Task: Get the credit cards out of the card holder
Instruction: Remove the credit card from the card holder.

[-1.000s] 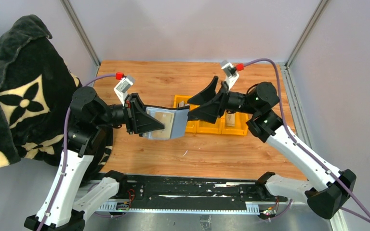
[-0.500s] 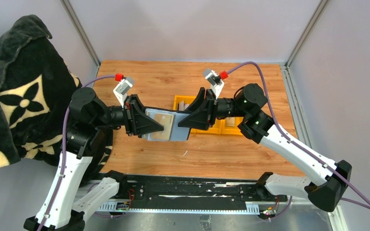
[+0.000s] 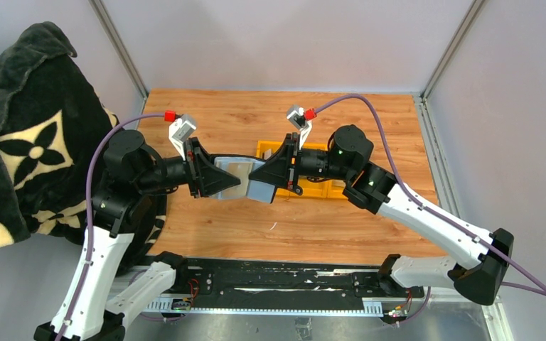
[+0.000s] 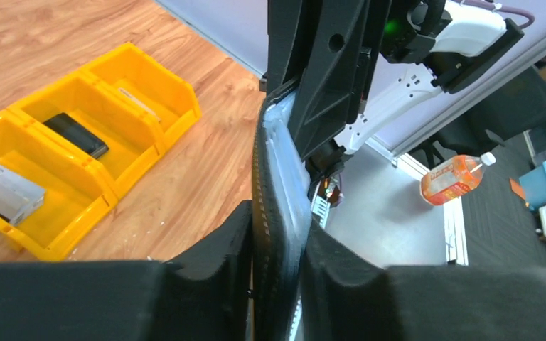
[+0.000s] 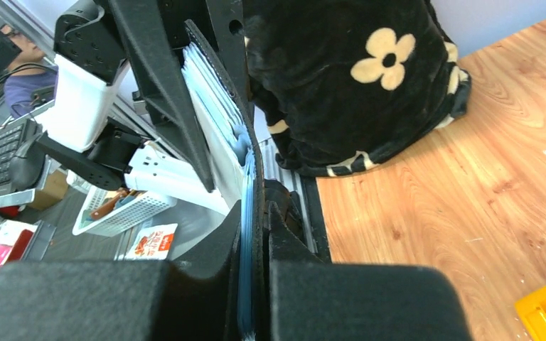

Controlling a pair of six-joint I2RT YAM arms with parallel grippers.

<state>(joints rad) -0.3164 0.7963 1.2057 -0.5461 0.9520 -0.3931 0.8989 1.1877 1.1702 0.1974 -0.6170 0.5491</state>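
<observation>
**Two grippers, one holder, held in mid-air**

The left gripper (image 3: 222, 181) is pinching one end of the holder (image 3: 256, 192), its jaws closed down to the thickness of the material. The right gripper (image 3: 266, 176) is biting the opposite end more tightly. Between them the holder is hanging above the table (image 3: 206, 114), opened out with its pale blue-grey inside facing up, just left of the yellow bins (image 3: 320, 190). The cards are sitting inside it, and a tan card (image 3: 237, 169) is showing on the upper face.

Gripping both ends is probably serving to spread the flaps so the pockets are reachable. In the right wrist view, thin blue layers and a black edge are being squeezed between the right fingers (image 5: 217, 249). Whether a card is caught in that pinch I cannot tell. In the left wrist view, the stitched black outer skin is running edge-on between the left fingers (image 4: 217, 249).

No writing is showing on the holder or the cards. A bottle (image 4: 455, 177) with an orange label and a packet (image 5: 153, 241) with red print are sitting off the table, both too small to read. The blanket (image 3: 28, 128) is showing cream flower motifs and no letters.
</observation>
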